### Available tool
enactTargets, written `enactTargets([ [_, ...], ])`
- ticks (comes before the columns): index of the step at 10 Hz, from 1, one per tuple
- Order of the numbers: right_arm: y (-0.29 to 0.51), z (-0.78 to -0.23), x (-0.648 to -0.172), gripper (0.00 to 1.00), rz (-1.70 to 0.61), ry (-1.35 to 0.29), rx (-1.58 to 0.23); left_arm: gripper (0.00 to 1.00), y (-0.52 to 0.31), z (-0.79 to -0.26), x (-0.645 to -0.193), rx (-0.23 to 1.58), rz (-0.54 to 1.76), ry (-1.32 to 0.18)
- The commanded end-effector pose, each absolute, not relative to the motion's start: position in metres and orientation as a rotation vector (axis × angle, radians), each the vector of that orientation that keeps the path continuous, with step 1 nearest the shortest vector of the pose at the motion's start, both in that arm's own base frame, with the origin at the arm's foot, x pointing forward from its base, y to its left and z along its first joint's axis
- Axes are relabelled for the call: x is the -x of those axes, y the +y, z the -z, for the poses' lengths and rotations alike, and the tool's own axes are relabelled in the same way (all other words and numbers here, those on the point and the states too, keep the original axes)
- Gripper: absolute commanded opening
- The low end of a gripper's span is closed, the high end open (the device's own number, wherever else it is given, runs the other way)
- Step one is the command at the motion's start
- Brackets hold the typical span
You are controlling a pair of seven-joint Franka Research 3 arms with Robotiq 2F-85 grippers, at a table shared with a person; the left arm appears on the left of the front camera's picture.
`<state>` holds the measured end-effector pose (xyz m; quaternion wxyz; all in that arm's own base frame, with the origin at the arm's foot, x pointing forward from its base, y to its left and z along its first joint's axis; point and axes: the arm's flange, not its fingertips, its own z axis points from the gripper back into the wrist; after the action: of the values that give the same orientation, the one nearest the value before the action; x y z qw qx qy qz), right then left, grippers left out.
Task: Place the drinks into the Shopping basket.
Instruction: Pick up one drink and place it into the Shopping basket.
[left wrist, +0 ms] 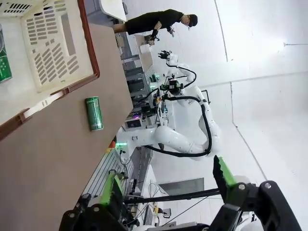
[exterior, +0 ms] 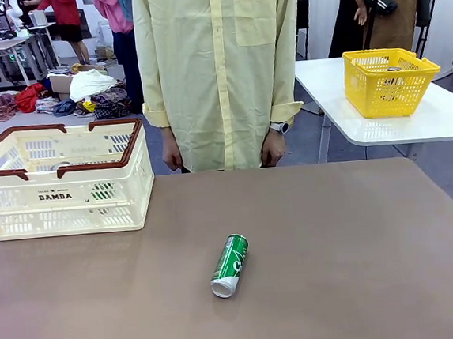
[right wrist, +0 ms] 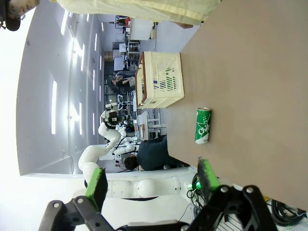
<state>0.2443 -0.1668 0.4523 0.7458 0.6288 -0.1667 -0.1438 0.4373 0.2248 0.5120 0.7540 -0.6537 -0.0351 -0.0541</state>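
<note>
Green can (exterior: 230, 265) lies on its side mid-table, well apart from the Shopping basket (exterior: 7, 197) at far left, not yet placed, as left gripper (left wrist: 166, 178) and right gripper (right wrist: 152, 174) hang spread, empty.

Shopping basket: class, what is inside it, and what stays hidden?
A printed can lies in the Shopping basket, cut off by the left wrist view's edge. Its walls hide the rest from the front.
</note>
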Motion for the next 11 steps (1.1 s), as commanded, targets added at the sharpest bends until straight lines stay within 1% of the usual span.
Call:
enactTargets([
  [1, -0.1666, -0.4592, -0.2465, 1.0, 0.329, -0.37, -1.399, 1.0, 0.2241, -0.5168, -0.4367, 1.429, 0.103, -0.071],
  [11, -0.1666, -0.4592, -0.2465, 1.0, 0.329, -0.37, -1.399, 1.0, 0.2241, -0.5168, -0.4367, 1.429, 0.103, -0.071],
])
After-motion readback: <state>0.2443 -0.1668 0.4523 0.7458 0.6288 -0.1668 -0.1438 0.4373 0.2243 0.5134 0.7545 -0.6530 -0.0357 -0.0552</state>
